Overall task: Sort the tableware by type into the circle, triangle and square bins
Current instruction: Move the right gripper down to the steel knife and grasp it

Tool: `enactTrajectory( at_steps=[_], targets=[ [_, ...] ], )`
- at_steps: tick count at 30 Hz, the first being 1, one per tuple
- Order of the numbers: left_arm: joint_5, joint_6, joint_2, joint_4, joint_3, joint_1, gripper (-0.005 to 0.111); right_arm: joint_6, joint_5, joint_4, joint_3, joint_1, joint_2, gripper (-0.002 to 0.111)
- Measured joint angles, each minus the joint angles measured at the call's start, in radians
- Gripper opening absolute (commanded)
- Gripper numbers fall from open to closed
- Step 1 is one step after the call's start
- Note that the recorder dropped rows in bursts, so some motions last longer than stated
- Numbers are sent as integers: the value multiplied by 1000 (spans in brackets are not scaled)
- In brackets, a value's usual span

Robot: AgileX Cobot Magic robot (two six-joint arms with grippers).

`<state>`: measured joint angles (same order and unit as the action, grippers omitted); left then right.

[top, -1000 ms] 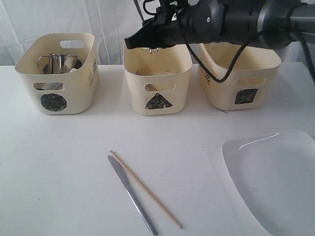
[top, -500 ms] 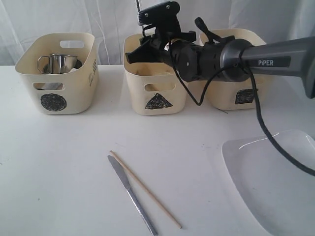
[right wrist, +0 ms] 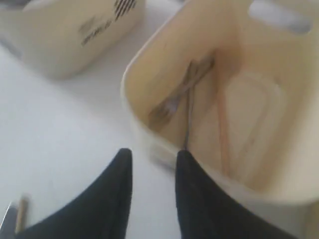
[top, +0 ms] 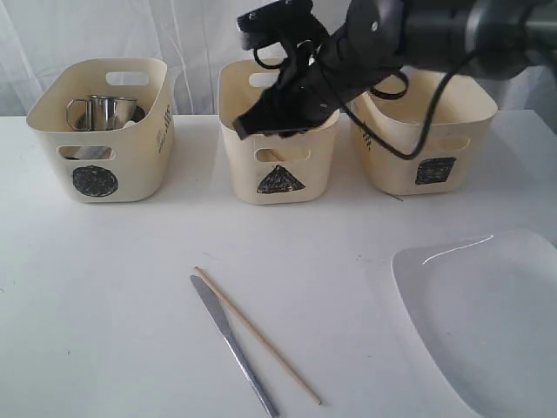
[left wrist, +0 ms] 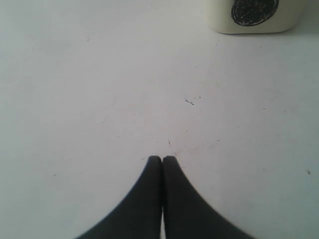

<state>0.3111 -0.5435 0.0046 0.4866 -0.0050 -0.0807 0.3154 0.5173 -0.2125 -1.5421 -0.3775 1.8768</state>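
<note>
Light: bright, even, diffuse. Shadows: soft and faint on the white table [top: 104, 305], beneath the triangle bin [top: 318, 170]. Glare: pale streak along the plate [top: 487, 322] rim. Right wrist view: blurred throughout. Left wrist view: sharp; left claw [left wrist: 162, 160] underexposed, black.

My right arm [top: 418, 26] is dark grey going to black, all chunky rounded housings with a matte finish. Thin black cables [top: 392, 155] come off it, and one droops in a long curve. There's a boxy black camera block [top: 277, 17] at the wrist end. The right gripper [right wrist: 153, 154] has two smooth black fingers [right wrist: 199, 199] that taper to rounded tips. The left gripper [left wrist: 162, 159] has the same look: matte black, narrow at the tips and flaring wide toward the base.
</note>
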Motion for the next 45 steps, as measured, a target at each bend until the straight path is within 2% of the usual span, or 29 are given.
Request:
enactTrajectory(
  at_steps=[1, 2, 4, 7, 9, 11, 15, 18, 22, 27, 30, 34, 37, 40, 42, 45],
  targets=[
    [0, 0, 0, 0, 0, 0, 0, 0, 93, 21, 0, 0, -30, 3],
    [0, 0, 0, 0, 0, 0, 0, -7, 207, 51, 0, 0, -57, 0],
    [0, 0, 0, 0, 0, 0, 0, -74, 467, 164, 10, 0, -121, 0],
    [0, 0, 0, 0, 0, 0, 0, -257, 591, 357, 87, 0, -207, 0],
    [0, 0, 0, 0, 0, 0, 0, -378, 584, 400, 186, 5, -284, 0],
    [0, 0, 0, 0, 0, 0, 0, -435, 538, 358, 296, 7, -376, 0],
    [0, 0, 0, 0, 0, 0, 0, -438, 422, 83, 496, -15, -479, 0],
    [0, 0, 0, 0, 0, 0, 0, -338, 373, -92, 552, -22, -472, 1],
    [0, 0, 0, 0, 0, 0, 0, -117, 357, -293, 588, -22, -430, 12],
    [0, 0, 0, 0, 0, 0, 0, 206, 361, -506, 604, -22, -315, 31],
    [0, 0, 0, 0, 0, 0, 0, 299, 361, -551, 606, -22, -235, 40],
    [0, 0, 0, 0, 0, 0, 0, 341, 354, -598, 594, -22, -143, 41],
    [0, 0, 0, 0, 0, 0, 0, 343, 391, -700, 550, -24, -99, 41],
    [0, 0, 0, 0, 0, 0, 0, 343, 437, -755, 484, -62, -87, 41],
    [0, 0, 0, 0, 0, 0, 0, 345, 434, -735, 446, -109, -87, 40],
    [0, 0, 0, 0, 0, 0, 0, 290, 343, -581, 408, -204, -85, 35]
  ],
)
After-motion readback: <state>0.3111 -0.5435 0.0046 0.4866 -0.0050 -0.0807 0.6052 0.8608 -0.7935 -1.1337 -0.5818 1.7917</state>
